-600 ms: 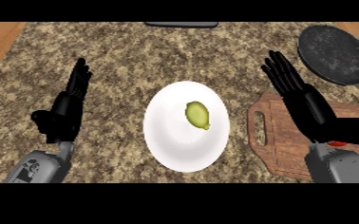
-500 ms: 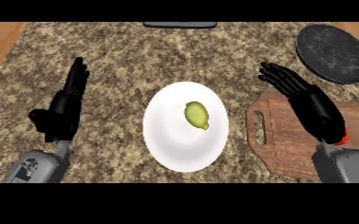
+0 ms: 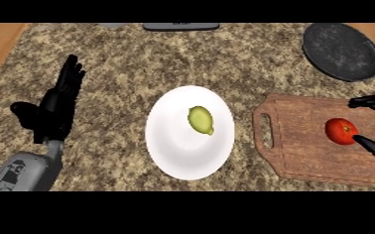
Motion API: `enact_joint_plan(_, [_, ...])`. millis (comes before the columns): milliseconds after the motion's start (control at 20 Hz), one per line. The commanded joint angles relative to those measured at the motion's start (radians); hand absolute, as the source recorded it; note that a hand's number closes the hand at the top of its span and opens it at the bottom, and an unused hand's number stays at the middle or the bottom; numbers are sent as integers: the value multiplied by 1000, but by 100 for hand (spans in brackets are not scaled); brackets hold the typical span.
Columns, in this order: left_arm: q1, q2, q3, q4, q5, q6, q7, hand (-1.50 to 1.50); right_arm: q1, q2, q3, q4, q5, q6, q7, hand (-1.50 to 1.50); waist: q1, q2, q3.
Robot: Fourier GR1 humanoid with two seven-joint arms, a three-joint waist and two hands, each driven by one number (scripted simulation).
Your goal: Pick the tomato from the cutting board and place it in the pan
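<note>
Speckled granite counter (image 3: 110, 54), wood edge at top left. Tomato (image 3: 341, 130) sits on cutting board (image 3: 300, 144) at right; dark pan (image 3: 341, 51) top right. White plate (image 3: 176, 144) w/ a green lemon-like fruit (image 3: 201, 120) in center. Left hand (image 3: 57, 106) rests w/ straight fingers at left. Right hand (image 3: 364, 124) (earlier over the board) has moved to the right edge; only fingertips show either side of the tomato, grip can't tell.

The right hand (image 3: 364, 141) is lying mostly beyond the right edge, showing only fingertips, its grip undeterminable. The pan (image 3: 341, 51) is being clipped there too.
</note>
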Motion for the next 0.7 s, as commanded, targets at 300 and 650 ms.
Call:
enact_joint_plan(300, [-24,17,46,42,30,-69,6,0,58,-376,-212,271,187,108,-410,-150,21,-1,-3])
enact_joint_plan(650, [-3,-21,18,57,-21,-67,-31,0,1,-559,-120,250,299,124,-348,-150,32,-2,-5])
